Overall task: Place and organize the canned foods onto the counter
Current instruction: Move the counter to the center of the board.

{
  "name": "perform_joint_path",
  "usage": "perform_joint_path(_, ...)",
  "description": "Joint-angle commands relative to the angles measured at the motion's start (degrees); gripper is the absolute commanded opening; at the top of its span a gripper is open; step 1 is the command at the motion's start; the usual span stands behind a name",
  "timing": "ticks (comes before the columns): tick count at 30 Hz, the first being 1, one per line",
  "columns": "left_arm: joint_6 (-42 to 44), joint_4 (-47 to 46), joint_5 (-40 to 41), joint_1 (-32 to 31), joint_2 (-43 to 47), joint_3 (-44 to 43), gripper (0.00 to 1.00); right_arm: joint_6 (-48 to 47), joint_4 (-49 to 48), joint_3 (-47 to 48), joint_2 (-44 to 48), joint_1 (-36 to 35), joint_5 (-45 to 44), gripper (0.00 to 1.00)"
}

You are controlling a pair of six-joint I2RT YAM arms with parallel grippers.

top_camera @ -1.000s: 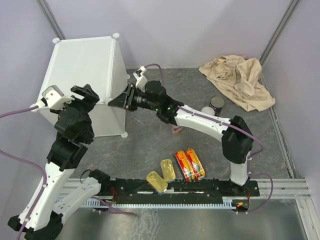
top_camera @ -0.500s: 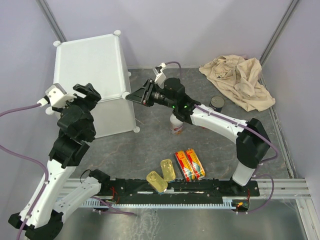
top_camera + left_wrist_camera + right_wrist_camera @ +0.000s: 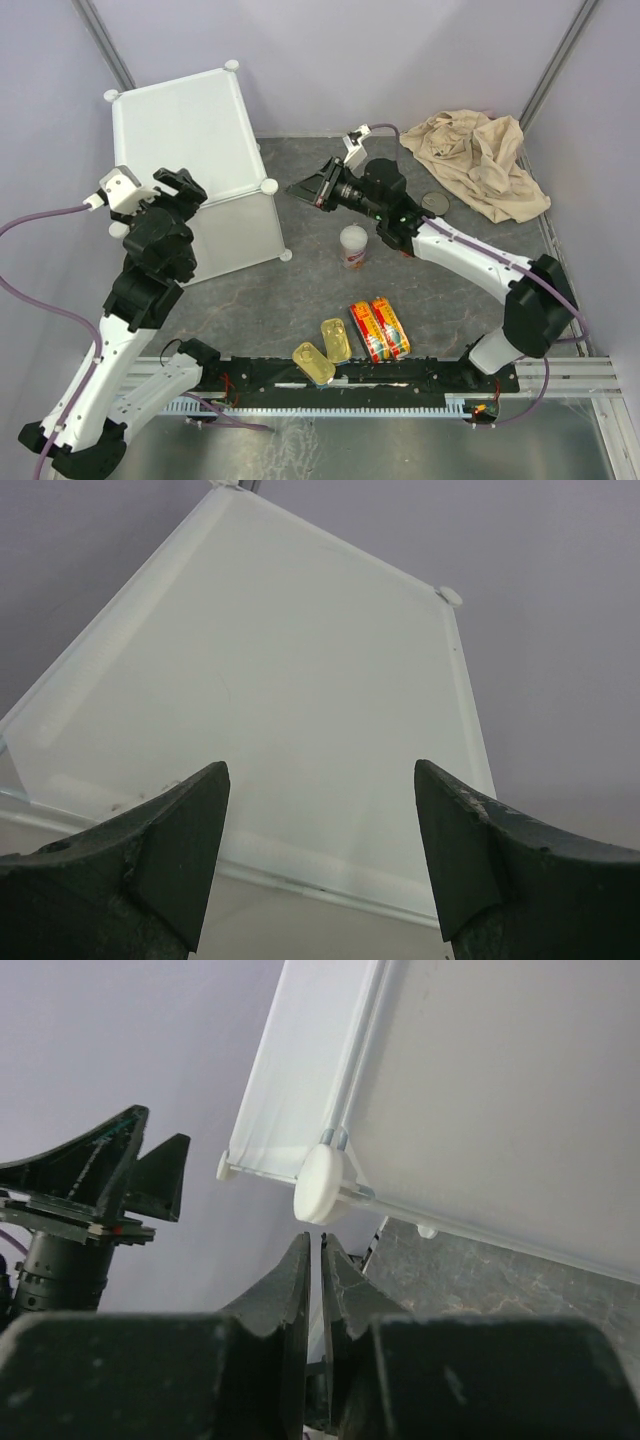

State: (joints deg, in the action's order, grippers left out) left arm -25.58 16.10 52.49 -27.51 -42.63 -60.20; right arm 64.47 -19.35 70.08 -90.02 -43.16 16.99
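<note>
Grey table (image 3: pixel 300 290) carries every tin I see: gold tins (image 3: pixel 336 340) and red-yellow tins (image 3: pixel 390 326) at its near edge, white can (image 3: pixel 353 243) mid-table, dark can (image 3: pixel 437 202) farther right. Nothing is on the counter (image 3: pixel 185 125), far left, yet. My left gripper (image 3: pixel 180 186) gapes empty; my right gripper (image 3: pixel 320 1250) is pinched closed, empty.

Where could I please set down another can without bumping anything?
The counter top is bare, as is the grey floor between its front and the gold tins. Crowded: the near edge, where gold tins and red-yellow tins lie side by side, and the back right, around the cloth and dark can.
</note>
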Motion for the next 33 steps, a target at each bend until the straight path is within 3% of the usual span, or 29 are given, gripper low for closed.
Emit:
perform_joint_path(1, 0.5, -2.6, 2.0, -0.3, -0.3, 0.4, 0.81, -3.0, -1.4, -1.9, 6.1, 0.5, 0.4, 0.14)
perform_joint_path(5, 0.4, -2.5, 2.1, -0.2, -0.6, 0.6, 0.81, -6.3, 3.6, -0.8, 8.2, 0.8, -0.2, 0.18)
perform_joint_path(11, -0.4, -1.3, 1.0, -0.3, -3.8, -1.7, 0.83, -7.9, 9.8, 9.1, 1.3, 1.5, 2.7, 0.54)
perform_joint_path(16, -1.6, 0.7, -0.8, 0.1, -7.6, -5.4, 0.86, -7.6, 11.7, 15.4, -4.2, 1.8, 5.3, 0.67)
perform_joint_path(28, -6.4, 5.0, -11.7, 8.9, -15.7, -14.7, 0.92, -8.5, 16.2, 22.2, -10.6, 1.7, 9.2, 0.69)
perform_joint_path(33, -8.5, 6.3, -14.6, 14.3, -15.7, -15.0, 0.93, -8.0, 14.9, 22.4, -11.4, 1.5, 10.6, 0.62)
